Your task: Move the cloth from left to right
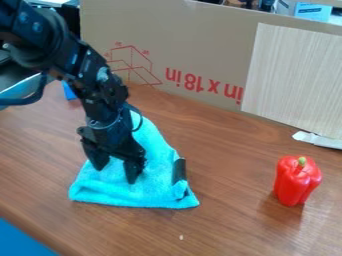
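My gripper [117, 173] hangs over the left half of the turquoise cloth [157, 182], its two black fingers spread apart, with the cloth's surface showing between them. The fingertips are low, at or just above the fabric; whether they touch it I cannot tell. Roughly triangular, the cloth lies on the wooden table [227, 220] left of centre, with a folded lower edge and a narrow top running up behind the gripper. A small black patch [179, 171] shows at its right edge. The arm and gripper hide part of the cloth's upper left.
A red pepper [295, 181] stands on the table at the right. Along the back is a cardboard panel [200, 45] with a pale wood-patterned board [294, 75] against it. A torn white strip [317, 140] lies at the board's foot. The table's front edge slants across the lower left.
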Action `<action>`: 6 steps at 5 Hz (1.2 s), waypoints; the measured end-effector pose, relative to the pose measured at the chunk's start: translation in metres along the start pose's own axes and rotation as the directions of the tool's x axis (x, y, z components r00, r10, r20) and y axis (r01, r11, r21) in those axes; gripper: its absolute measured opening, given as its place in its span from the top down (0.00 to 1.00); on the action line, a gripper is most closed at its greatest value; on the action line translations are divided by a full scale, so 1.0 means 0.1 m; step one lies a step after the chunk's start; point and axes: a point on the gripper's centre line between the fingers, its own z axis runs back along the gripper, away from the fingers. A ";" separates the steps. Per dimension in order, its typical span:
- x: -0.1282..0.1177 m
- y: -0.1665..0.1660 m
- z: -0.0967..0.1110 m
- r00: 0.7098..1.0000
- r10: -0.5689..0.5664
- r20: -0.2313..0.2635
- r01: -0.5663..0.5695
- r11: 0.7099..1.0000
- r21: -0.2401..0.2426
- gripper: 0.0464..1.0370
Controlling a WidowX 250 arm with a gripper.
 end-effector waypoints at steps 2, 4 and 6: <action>0.31 -0.14 -0.08 0.999 0.041 -0.003 -0.041 0.999 -0.004 0.04; 0.72 -0.50 -0.08 0.996 0.094 0.010 -0.093 0.995 -0.045 0.04; 0.81 -0.65 -0.10 0.994 0.110 -0.004 -0.110 0.993 -0.051 0.04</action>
